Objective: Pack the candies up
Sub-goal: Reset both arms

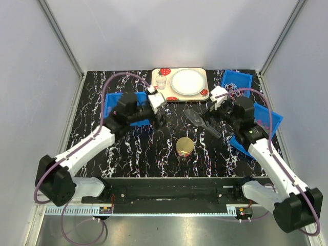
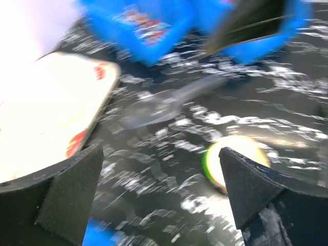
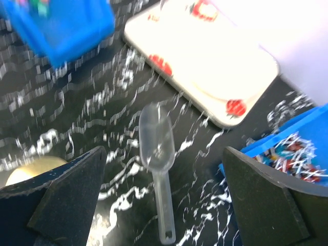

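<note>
Two grippers: the left gripper and the right gripper both stand spread wide, with nothing between the fingers.
Left gripper: hangs over the middle of the table, just in front of the tray's near left corner.
Right gripper: hangs right of centre, over the scoop, which shows between its fingers in the wrist view.
Candies: the candies sit in the left bin by the table's left edge. They show only as a blurred smear of pink and green, so I take them for the mixed sweets.
Left bin: blue, mostly hidden under the left arm from above.
Scoop: clear plastic, flat on the table, bowl toward the back edge and handle toward the front.
Jar: upright near the middle of the front edge, gold lid on.
Tray: cream with strawberry prints, against the back edge, carrying a white plate (and a small clear cup at its left end).
Back bin: blue, at the back right corner, holding thin red, blue and white sweets.
Right bin: blue, askew at the right edge, partly under the right arm.
</note>
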Action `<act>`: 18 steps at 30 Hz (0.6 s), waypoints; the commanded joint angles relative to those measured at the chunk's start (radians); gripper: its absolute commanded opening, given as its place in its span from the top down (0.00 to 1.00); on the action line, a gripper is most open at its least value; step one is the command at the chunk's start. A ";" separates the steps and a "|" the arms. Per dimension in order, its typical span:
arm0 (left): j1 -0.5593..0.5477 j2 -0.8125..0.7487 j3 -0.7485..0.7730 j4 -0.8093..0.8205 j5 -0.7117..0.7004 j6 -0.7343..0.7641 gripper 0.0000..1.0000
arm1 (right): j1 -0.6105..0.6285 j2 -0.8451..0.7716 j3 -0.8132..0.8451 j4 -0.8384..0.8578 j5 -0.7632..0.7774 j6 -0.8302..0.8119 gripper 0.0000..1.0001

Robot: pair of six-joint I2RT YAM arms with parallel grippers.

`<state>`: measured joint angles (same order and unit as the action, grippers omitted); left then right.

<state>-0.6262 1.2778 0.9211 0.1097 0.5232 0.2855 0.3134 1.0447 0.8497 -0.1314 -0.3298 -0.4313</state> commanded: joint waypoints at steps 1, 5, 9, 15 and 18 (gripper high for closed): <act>0.140 -0.092 0.117 -0.343 -0.143 0.015 0.01 | -0.011 -0.095 -0.008 0.165 0.035 0.134 0.00; 0.258 -0.252 0.150 -0.338 -0.204 -0.016 0.01 | -0.020 -0.164 0.009 0.173 0.058 0.183 0.00; 0.336 -0.323 0.200 -0.406 -0.380 -0.019 0.01 | -0.028 -0.227 0.034 0.191 0.156 0.232 0.00; 0.417 -0.383 0.200 -0.418 -0.579 -0.038 0.01 | -0.028 -0.284 0.083 0.222 0.397 0.236 0.00; 0.456 -0.400 0.228 -0.424 -0.639 -0.052 0.01 | -0.028 -0.301 0.095 0.266 0.548 0.221 0.00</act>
<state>-0.2138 0.8886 1.0973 -0.2989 0.0547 0.2634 0.2905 0.7689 0.8886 0.0315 -0.0368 -0.2161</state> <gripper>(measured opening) 0.987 0.994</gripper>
